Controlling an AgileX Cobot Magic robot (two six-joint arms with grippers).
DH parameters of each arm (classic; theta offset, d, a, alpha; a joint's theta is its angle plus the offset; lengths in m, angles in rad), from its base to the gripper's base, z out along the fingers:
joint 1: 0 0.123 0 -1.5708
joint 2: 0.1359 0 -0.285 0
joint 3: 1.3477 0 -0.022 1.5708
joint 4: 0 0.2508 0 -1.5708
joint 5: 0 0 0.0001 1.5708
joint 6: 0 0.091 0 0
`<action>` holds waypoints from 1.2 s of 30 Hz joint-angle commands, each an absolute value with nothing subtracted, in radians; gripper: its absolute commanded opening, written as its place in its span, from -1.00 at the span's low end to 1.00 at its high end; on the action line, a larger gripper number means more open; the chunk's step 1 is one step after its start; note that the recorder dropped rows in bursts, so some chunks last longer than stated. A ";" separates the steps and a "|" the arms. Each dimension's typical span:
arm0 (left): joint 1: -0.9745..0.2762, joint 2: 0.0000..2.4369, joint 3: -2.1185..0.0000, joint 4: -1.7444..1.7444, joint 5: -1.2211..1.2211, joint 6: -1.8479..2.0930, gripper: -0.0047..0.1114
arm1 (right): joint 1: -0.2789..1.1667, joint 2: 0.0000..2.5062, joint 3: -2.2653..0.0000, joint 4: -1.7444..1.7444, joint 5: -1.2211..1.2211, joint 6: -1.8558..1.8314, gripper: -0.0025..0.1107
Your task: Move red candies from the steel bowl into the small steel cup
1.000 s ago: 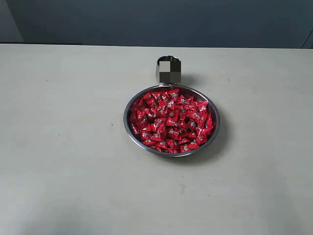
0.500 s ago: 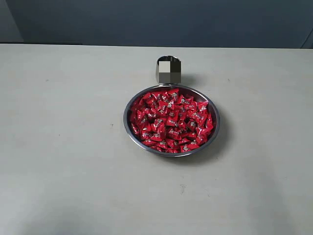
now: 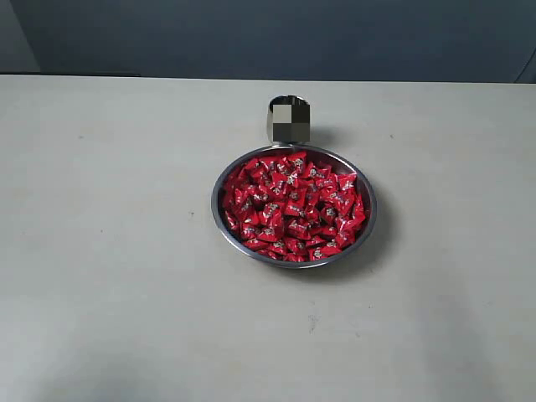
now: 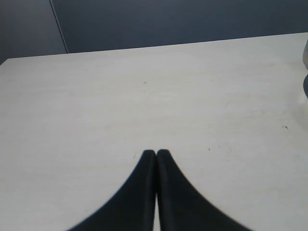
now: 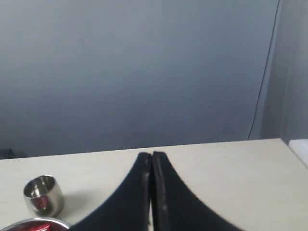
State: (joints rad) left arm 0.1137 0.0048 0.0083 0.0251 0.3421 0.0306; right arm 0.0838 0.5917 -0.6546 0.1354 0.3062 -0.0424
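1. Exterior view: you get a pale, matte table [image 3: 109, 251] with faint scuffs and a dark grey-blue wall [image 3: 268, 38] behind its far edge. The steel bowl [image 3: 214, 205] sits near the middle, heaped with red candies [image 3: 291, 205]. The small steel cup [image 3: 289, 120] stands upright just beyond the bowl's far rim, and you can't tell whether they touch. The cup's side is pixelated. There is bare tabletop all round the pair, widest to the left and right and toward the near edge.
2. Left wrist view: the left gripper [image 4: 156, 153] has its two black fingers pressed together, nothing between them. It is over bare table [image 4: 120, 96], and the table's far edge meets the wall [image 4: 168, 21].
3. Right wrist view: the right gripper [image 5: 152, 155] is also closed up tight, holding nothing. It looks out mostly at the wall [image 5: 134, 72]. The small steel cup [image 5: 43, 195] shows its open mouth here, with a red reflection on its side. A sliver of steel bowl [image 5: 14, 225] rim and red candies [image 5: 41, 227] shows beside it.
4. The grippers appear only in the wrist views, and the full candy pile only in the exterior.
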 commanded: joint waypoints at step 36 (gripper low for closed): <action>0.108 0.000 0.000 0.027 0.337 0.029 -0.91 | 0.583 2.018 -1.403 0.444 0.663 -0.357 -0.17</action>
